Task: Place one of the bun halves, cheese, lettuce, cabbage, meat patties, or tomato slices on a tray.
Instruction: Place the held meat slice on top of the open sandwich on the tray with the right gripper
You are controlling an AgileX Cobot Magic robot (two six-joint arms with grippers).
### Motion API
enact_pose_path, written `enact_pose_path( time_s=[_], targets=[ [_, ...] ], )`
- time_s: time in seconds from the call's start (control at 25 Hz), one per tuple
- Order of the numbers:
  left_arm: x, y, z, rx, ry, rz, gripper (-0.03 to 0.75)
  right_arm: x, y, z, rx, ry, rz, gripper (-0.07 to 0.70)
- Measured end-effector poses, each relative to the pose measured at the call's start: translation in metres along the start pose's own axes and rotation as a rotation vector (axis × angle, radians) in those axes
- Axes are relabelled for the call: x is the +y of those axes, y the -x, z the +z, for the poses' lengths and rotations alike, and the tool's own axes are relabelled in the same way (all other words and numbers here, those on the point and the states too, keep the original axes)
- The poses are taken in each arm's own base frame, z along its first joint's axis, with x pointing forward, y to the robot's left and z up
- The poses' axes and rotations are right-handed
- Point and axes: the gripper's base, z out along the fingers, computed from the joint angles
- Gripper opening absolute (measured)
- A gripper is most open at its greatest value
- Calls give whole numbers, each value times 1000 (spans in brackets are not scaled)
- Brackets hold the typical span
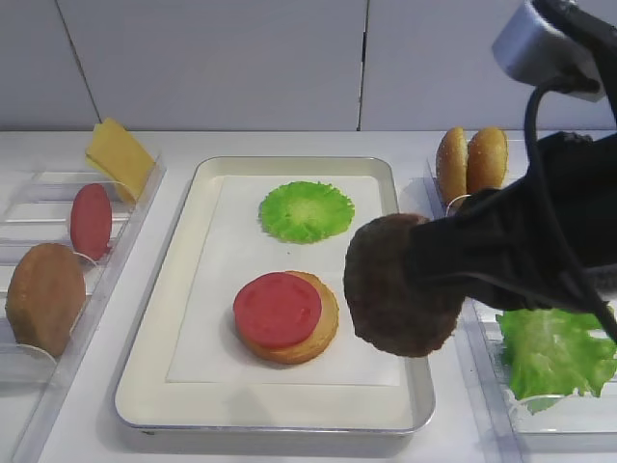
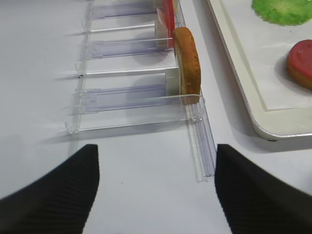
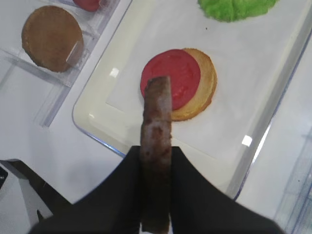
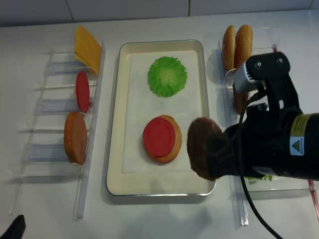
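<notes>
The right gripper [image 3: 156, 195] clamps a meat patty [image 1: 397, 285] on edge, above the tray's [image 1: 174, 280] right rim. Left of it on the tray, a tomato slice [image 1: 278, 309] lies on a bun half [image 1: 320, 333]. The left gripper's fingers [image 2: 63, 190] look spread apart.

White table [image 1: 289, 449], smooth and matte, fills the lower part of both high views. Behind it stands a wall [image 1: 212, 58] of pale grey panels, split by thin dark seams, one slanted at left and one upright right of centre. Lighting is even and diffuse from above; soft shadows fall toward the near edge. No floor or windows in view.
</notes>
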Motion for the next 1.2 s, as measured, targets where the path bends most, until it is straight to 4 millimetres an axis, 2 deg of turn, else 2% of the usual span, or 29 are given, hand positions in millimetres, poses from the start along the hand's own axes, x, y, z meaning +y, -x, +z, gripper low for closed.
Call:
enact_pose_path(
  time_s=[0.24, 0.44, 0.72, 0.88, 1.08, 1.2],
  targets=[
    [0, 0, 0, 0, 0, 0, 473, 0, 7, 3, -57, 12, 4, 160],
    [0, 0, 0, 0, 0, 0, 473, -21, 14, 11, -23, -15, 98, 160],
    [0, 0, 0, 0, 0, 0, 473, -44, 30, 20, 1, 217, 132, 160],
    [0, 0, 0, 0, 0, 0, 473, -56, 35, 42, 39, 297, 161, 160],
    [0, 0, 0, 0, 0, 0, 473, -62, 39, 76, 62, 480, 197, 160],
    [0, 0, 0, 0, 0, 0, 473, -69, 41, 93, 46, 509, 248, 160]
  ],
)
